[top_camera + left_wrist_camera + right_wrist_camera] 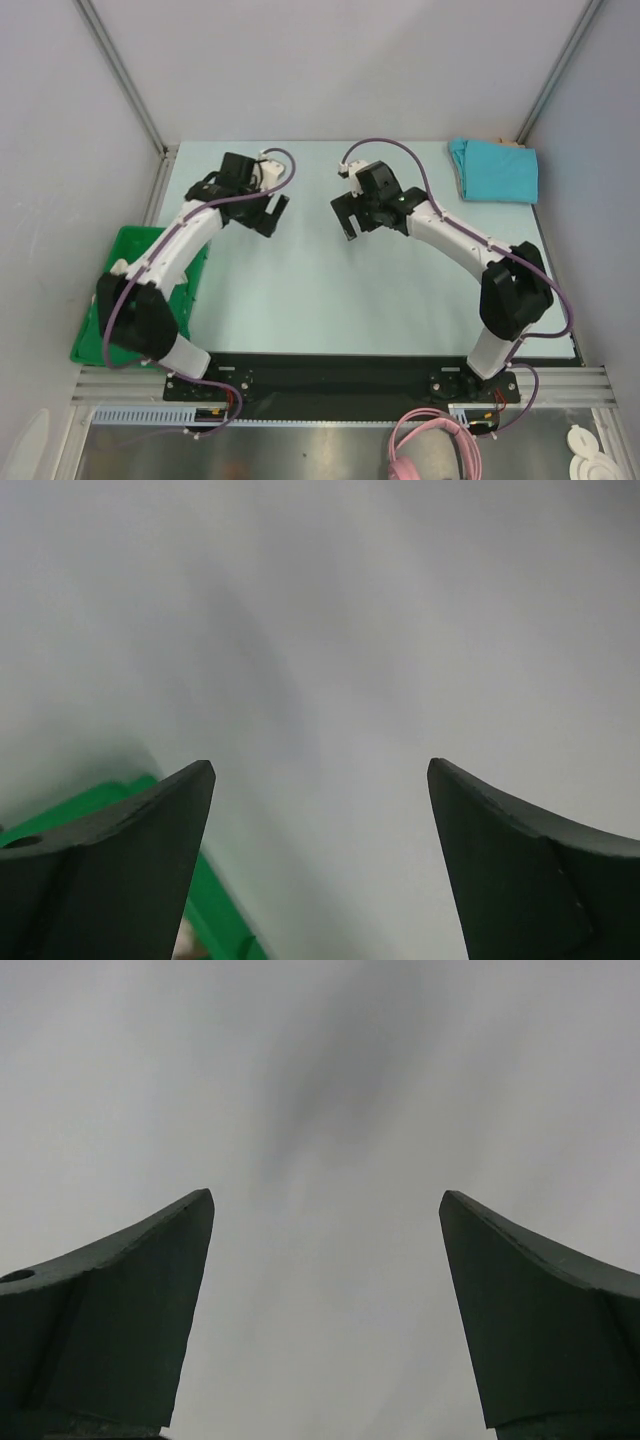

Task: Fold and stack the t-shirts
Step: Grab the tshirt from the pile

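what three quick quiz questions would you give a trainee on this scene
1. True or false: the left gripper is holding a shirt.
2. Where on the table does the folded teal t-shirt lie? A near left corner, B far right corner, C centre.
3. Fill in: the green bin sits at the table's ___ edge.
Key: 1 false; 2 B; 3 left.

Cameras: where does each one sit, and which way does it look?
Top external: above, behind the arms, looking down at the table; left gripper and right gripper show.
Left wrist: on that wrist, facing the table past its open fingers.
Right wrist: likewise; only table beyond its fingers.
Shared: green bin, top external and left wrist.
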`<control>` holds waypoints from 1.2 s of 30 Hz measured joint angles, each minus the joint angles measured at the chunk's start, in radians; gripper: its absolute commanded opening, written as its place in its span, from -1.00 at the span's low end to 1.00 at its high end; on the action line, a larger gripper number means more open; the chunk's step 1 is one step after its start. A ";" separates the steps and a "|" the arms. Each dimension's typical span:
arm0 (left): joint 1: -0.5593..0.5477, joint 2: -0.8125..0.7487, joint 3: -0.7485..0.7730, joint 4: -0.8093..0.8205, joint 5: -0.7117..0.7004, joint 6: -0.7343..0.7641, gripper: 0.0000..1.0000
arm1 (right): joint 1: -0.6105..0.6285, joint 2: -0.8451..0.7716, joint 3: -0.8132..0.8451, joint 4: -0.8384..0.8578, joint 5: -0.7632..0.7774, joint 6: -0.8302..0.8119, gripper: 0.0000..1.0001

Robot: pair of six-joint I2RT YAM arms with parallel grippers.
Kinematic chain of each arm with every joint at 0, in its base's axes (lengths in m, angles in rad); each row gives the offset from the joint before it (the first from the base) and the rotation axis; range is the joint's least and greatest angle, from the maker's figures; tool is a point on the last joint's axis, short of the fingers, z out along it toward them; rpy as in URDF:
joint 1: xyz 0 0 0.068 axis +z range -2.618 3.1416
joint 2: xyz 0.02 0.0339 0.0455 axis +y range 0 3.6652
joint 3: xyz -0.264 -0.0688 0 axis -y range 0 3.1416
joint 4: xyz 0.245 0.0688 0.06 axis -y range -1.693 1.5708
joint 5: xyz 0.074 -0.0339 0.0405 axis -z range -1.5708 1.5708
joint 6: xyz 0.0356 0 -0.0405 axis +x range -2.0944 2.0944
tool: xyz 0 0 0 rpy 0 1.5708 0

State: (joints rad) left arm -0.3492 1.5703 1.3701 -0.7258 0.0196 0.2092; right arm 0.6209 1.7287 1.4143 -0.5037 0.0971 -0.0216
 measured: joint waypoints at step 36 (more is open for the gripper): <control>0.365 -0.601 -0.645 -0.221 -0.234 0.324 -0.17 | -0.200 -0.068 -0.077 -0.050 -0.709 0.004 0.85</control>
State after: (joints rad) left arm 0.0154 0.9691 0.7250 -0.9470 -0.2146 0.5331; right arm 0.4210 1.6604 1.3376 -0.5537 -0.6121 -0.0177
